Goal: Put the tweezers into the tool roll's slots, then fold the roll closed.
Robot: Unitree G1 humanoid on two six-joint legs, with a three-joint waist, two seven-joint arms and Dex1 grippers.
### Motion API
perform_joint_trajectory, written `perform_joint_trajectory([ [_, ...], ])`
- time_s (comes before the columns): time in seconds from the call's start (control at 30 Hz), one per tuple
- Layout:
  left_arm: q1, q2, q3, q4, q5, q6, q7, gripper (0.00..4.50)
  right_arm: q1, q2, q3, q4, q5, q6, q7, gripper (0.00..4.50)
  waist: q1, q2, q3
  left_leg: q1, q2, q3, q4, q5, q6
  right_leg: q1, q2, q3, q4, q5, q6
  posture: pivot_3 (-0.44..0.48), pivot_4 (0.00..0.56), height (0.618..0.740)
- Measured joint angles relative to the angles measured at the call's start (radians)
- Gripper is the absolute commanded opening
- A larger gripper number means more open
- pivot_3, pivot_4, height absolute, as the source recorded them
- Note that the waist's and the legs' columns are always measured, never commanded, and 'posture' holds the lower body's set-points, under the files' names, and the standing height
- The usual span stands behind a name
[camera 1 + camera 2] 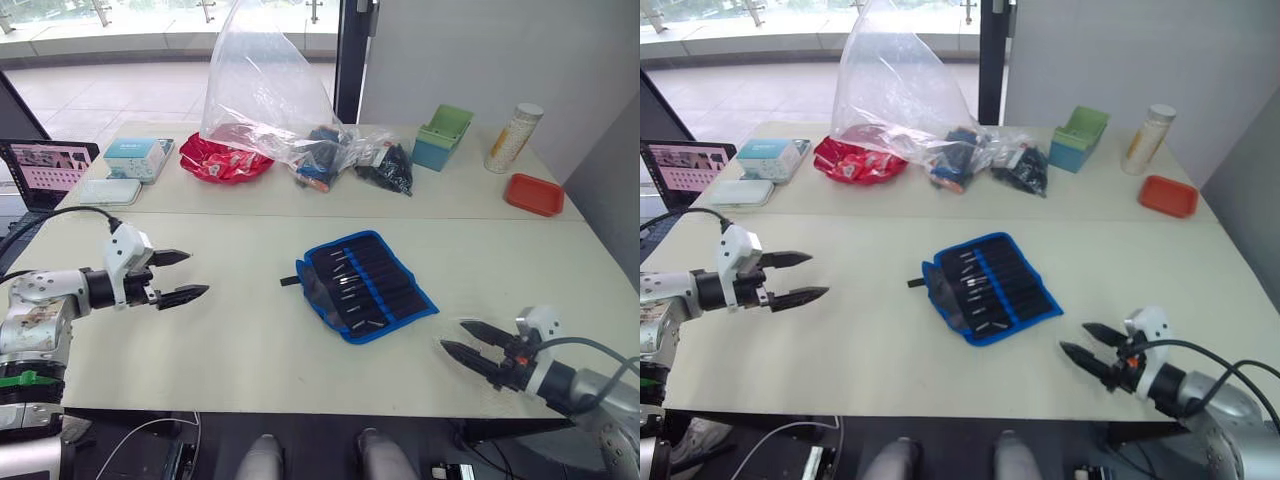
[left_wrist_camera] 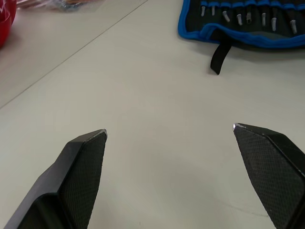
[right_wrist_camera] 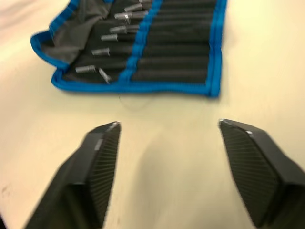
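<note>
Both my end effectors, left (image 1: 178, 276) and right (image 1: 462, 339), are wide open and empty; the tool roll (image 1: 365, 285) looks floppy, so I'd pinch its blue edge.

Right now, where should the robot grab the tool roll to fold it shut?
Probably the flap edge by the short black strap, pinching the blue edging of the tool roll. That side is nearest the left end effector, which is open, and the loose flap there lies slightly raised.
</note>
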Motion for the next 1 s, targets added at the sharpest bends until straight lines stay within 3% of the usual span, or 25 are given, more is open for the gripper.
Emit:
perform_joint_trajectory([
  [0.27,-0.056,-0.024,0.008,0.05,-0.032,0.009,-0.033,4.5,0.079,0.03,-0.026,-0.067,0.02,-0.01,-0.016,4.42,0.001,0.0,0.0,0.0,0.0,0.0,0.001,0.0,0.0,0.0,0.0,0.0,0.001,0.0,0.0,0.0,0.15,0.74],
  [0.43,-0.08,-0.027,-0.055,0.054,-0.026,0.044,-0.084,4.5,0.123,0.09,-0.004,-0.162,-0.015,-0.062,-0.069,4.42,0.001,0.0,0.0,0.0,0.0,0.0,0.001,0.0,0.0,0.0,0.0,0.0,0.001,0.0,0.0,0.0,0.15,0.74],
  [0.7,-0.179,-0.047,-0.14,0.087,0.008,0.043,-0.154,4.5,0.043,0.063,0.274,-0.301,-0.354,-0.181,-0.207,4.42,-0.002,-0.001,0.0,0.001,0.0,0.001,0.001,0.001,0.0,0.0,0.001,0.0,0.002,0.0,0.0,0.0,0.15,0.74],
  [0.9,-0.191,-0.054,-0.182,0.093,0.014,0.052,-0.184,4.5,-0.127,0.084,0.513,-0.298,-0.551,-0.162,-0.279,4.42,-0.002,-0.001,0.0,-0.001,0.001,0.001,0.001,0.001,0.0,-0.002,0.002,0.0,0.002,0.001,-0.001,0.0,0.15,0.74],
  [1.0,-0.205,-0.061,-0.195,0.087,0.014,0.053,-0.2,4.5,-0.227,0.158,0.624,-0.26,-0.613,-0.116,-0.317,4.42,-0.002,-0.001,0.0,-0.002,0.001,0.0,0.002,0.001,0.0,-0.003,0.002,0.0,0.002,0.001,-0.001,0.0,0.15,0.74],
])
